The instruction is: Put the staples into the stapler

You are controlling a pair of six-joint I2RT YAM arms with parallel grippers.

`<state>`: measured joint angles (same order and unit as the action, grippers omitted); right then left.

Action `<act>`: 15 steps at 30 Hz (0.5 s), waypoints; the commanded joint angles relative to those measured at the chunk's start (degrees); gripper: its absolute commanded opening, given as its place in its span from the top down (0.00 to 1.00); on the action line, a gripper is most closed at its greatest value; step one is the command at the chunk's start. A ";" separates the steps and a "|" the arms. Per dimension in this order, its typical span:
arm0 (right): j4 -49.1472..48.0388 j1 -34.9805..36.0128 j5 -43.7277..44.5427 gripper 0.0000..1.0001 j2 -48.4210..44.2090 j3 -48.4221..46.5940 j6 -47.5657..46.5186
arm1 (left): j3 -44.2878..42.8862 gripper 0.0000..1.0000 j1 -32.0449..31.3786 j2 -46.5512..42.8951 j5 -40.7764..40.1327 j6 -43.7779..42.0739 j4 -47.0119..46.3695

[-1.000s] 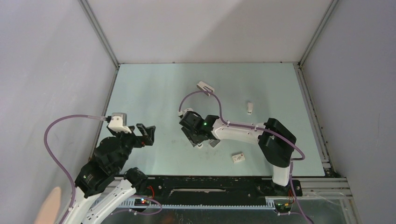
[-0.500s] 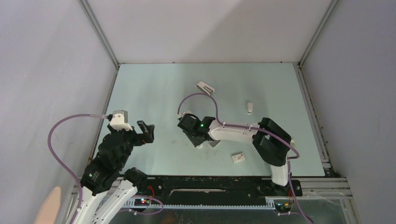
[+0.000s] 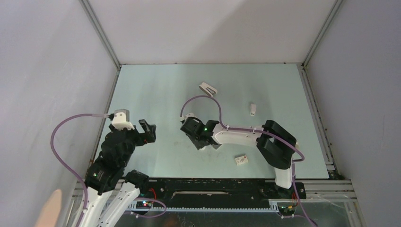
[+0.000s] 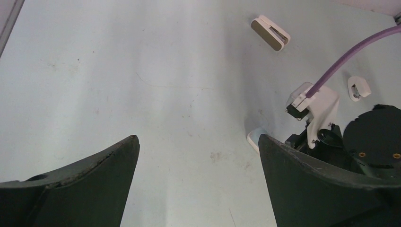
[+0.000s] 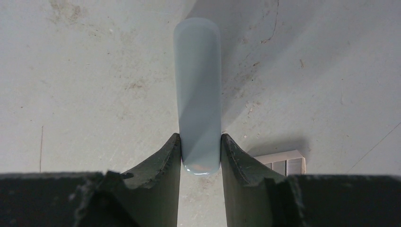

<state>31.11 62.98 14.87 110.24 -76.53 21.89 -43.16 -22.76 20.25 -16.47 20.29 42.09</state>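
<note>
The right gripper (image 5: 200, 140) is pinching the stapler (image 5: 197, 71). Its two dark fingers (image 5: 165, 156) press against the long sides of the slim, pale grey-green body close to its near end, and the rest of the stapler sticks straight out beyond the fingertips. The stapler lies level and low over the scuffed tabletop (image 3: 156, 90); I cannot tell whether it rests on the surface. Seen from above, this grip sits around the middle of the tabletop, somewhat closer to the near edge than to the far one, with the right arm reaching in from the right.

Just beside the right finger, on the tabletop, lies the small ribbed block of staples (image 5: 283, 163), apart from the stapler and partly hidden by the finger.

The left gripper (image 4: 197, 139) is spread wide and holds nothing. It hangs over the left part of the tabletop, well apart from the stapler, and faces toward the right arm.

A longer white-and-cream stapler (image 3: 208, 88) lies toward the far edge, around the middle. A small white wedge-shaped stapler (image 3: 253, 109) lies to the right of it, nearer the right edge. A small white box with a red mark (image 3: 241, 160) sits near the near edge, right of the right gripper. A purple cable (image 3: 208, 97) arcs above the right wrist.
</note>
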 commanded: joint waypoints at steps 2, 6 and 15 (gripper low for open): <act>-2.37 -0.44 1.62 0.95 -6.66 1.52 -0.66 | 0.27 0.00 1.43 0.67 1.77 -1.75 -2.25; -2.03 -2.13 2.42 0.94 -12.22 1.27 -1.40 | 0.40 0.00 1.84 0.58 2.21 -1.75 -2.22; 0.89 -14.35 8.83 0.95 -18.49 1.48 -0.59 | 0.44 0.00 2.50 -0.16 2.13 -1.77 -2.10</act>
<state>31.18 53.78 18.39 94.41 -74.70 20.60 -43.16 -20.93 20.25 -14.81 19.88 41.41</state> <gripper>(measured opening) 0.343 0.996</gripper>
